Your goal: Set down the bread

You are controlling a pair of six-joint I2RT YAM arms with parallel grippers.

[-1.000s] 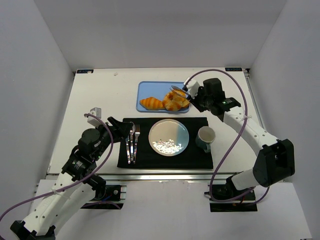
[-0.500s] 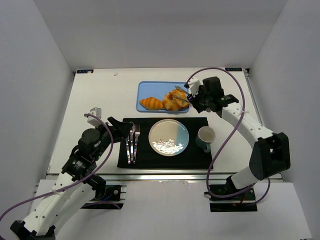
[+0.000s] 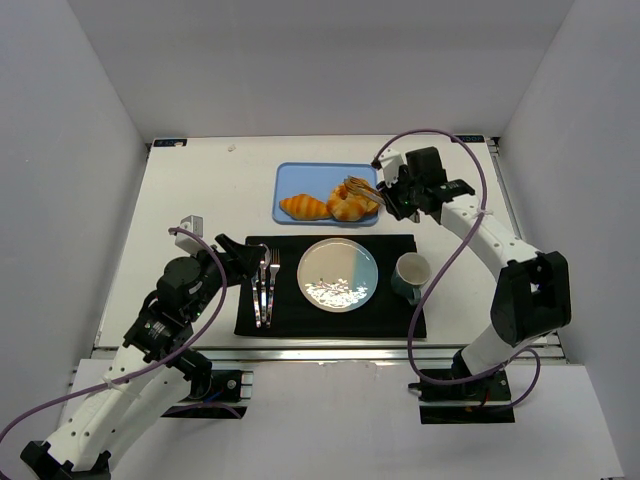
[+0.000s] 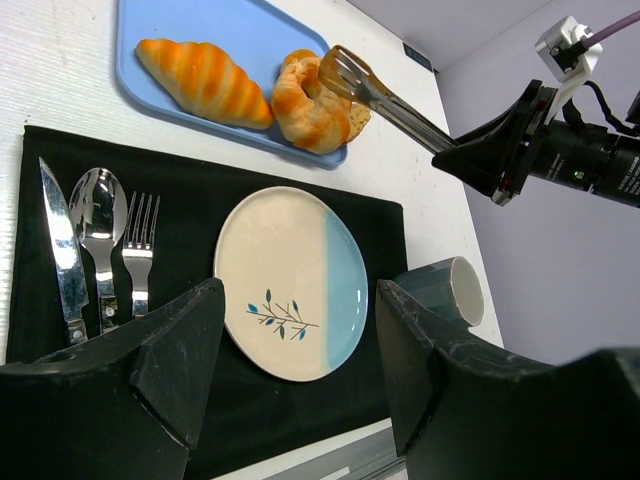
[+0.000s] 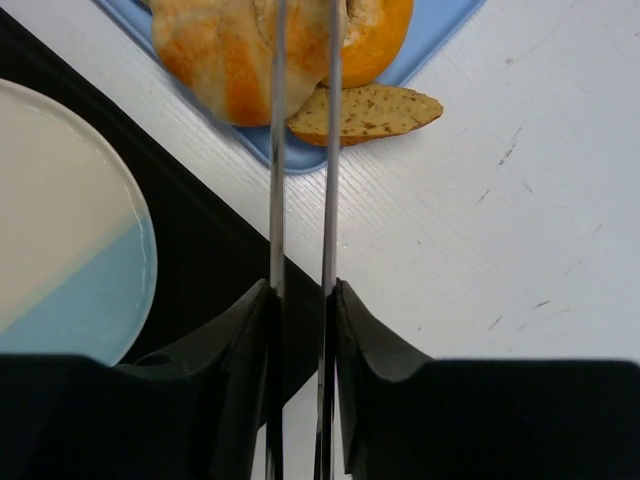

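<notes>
Two right fingers (image 5: 228, 385) on tongs (image 5: 277, 150), bread (image 5: 215, 50) at tong tips

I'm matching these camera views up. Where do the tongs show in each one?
Top external: tongs in the upper middle, just right of centre.
Left wrist: tongs near the top, right of centre, slanting down to the right.
Right wrist: tongs in the centre, two thin arms running top to bottom.
Shared landmark: the plate.

The claw (image 5: 300, 305) pinches tongs (image 5: 332, 150), seemingly touching the bread (image 5: 225, 50).
</notes>
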